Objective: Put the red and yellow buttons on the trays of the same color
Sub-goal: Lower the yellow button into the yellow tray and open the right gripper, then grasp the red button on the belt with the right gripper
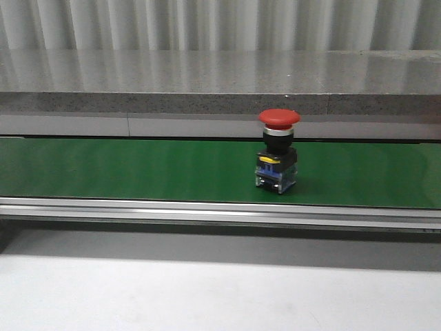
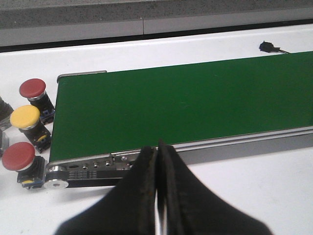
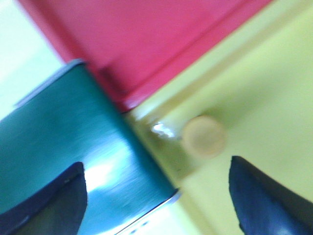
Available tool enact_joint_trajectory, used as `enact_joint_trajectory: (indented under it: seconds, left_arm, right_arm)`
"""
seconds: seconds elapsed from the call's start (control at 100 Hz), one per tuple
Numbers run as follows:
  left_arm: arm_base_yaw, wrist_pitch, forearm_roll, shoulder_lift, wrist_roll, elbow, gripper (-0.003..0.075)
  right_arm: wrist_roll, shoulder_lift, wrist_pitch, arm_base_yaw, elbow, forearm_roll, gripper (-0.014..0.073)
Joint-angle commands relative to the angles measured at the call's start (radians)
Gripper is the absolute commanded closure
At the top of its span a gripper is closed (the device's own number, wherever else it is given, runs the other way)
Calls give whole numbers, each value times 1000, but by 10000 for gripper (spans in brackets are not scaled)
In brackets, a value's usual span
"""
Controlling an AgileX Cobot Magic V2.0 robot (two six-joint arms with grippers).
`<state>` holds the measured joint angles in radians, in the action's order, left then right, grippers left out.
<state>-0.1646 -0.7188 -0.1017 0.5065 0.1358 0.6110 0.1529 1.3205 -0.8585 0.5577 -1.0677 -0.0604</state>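
one yellow button placed, one red riding the belt, three more waiting

the green belt is the landmark here: a long, flat, matte strip in a brushed metal frame, lying on the smooth white desk. at one end of it, in the right wrist view, a glossy red tray and a glossy yellow tray sit side by side, both with raised rims and both blurred. a pale yellow button, round-capped, already lies in the yellow tray close to the belt's corner, so that part looks done. no button shows on the visible part of the red tray.

on the belt itself stands a red button, upright, with a domed mushroom cap over a black collar and a clear block base; it has yet to reach the red tray. off the belt's other end, three more wait on the desk: a red one, a yellow one and another red, all with smooth plastic caps.

the left gripper hovers over the belt's near rail, its black jaws pressed together on nothing. the right gripper hangs above the belt end and the yellow tray, jaws wide apart and empty.
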Motion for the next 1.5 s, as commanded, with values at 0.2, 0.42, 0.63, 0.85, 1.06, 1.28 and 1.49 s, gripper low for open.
enact_joint_trajectory:
  seconds: [0.2, 0.42, 0.63, 0.85, 1.06, 1.28, 1.49]
  left_arm:
    - [-8, 69, -17, 6, 1, 25, 741]
    - [-8, 69, -17, 6, 1, 25, 741]
    - [-8, 69, -17, 6, 1, 25, 741]
    - [-8, 69, -17, 6, 1, 25, 741]
    - [-8, 69, -17, 6, 1, 25, 741]
    - [-8, 69, -17, 6, 1, 25, 741]
    - [-8, 69, -17, 6, 1, 25, 741]
  right_arm:
    - [-28, -103, -95, -307, -24, -21, -1]
    - [-125, -102, -152, -531, -24, -147, -1]
    - [-286, -63, -224, -621, -29, -274, -1]
    - [-445, 35, -208, -671, -56, -321, -1]
    - [-523, 138, -147, -701, -111, -323, -1]
    - [-545, 205, -54, -701, -121, -297, 102]
    - [-545, 205, -43, -700, -121, -277, 455]
